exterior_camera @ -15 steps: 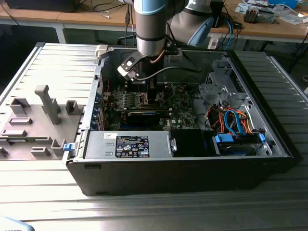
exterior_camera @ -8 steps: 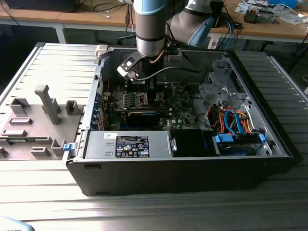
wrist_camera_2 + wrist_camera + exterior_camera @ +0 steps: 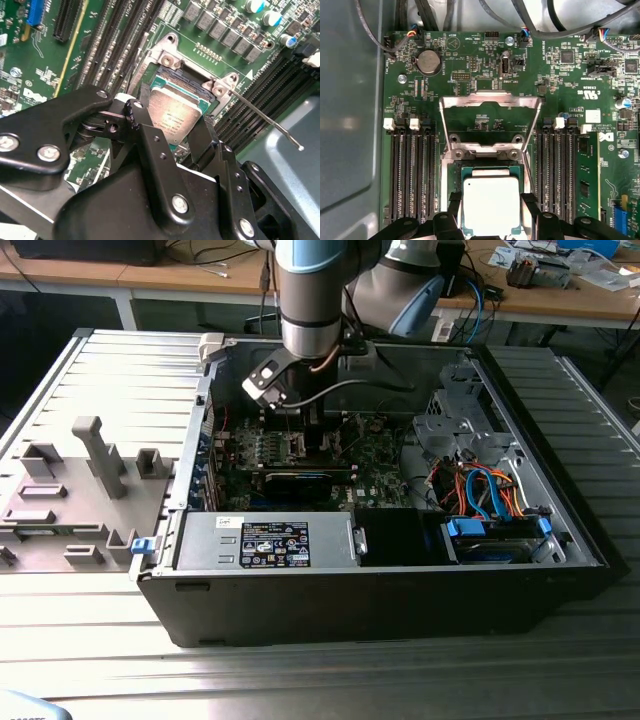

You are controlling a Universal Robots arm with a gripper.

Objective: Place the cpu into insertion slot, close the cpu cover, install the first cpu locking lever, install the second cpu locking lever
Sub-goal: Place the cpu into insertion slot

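Cpu (image 3: 491,206) pinched in end effector (image 3: 490,198) at slot (image 3: 176,79), cover (image 3: 490,101) up: seat level & square, no side load.

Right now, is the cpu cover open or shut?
Open. In the first wrist view the cpu cover stands swung up off the insertion slot, board visible through its window; the cpu lies uncovered.

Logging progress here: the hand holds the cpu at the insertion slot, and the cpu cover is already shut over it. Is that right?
No: the cpu cover is open, swung up and back off the insertion slot, as the first wrist view shows. The rest stands: the hand holds the cpu at that slot.
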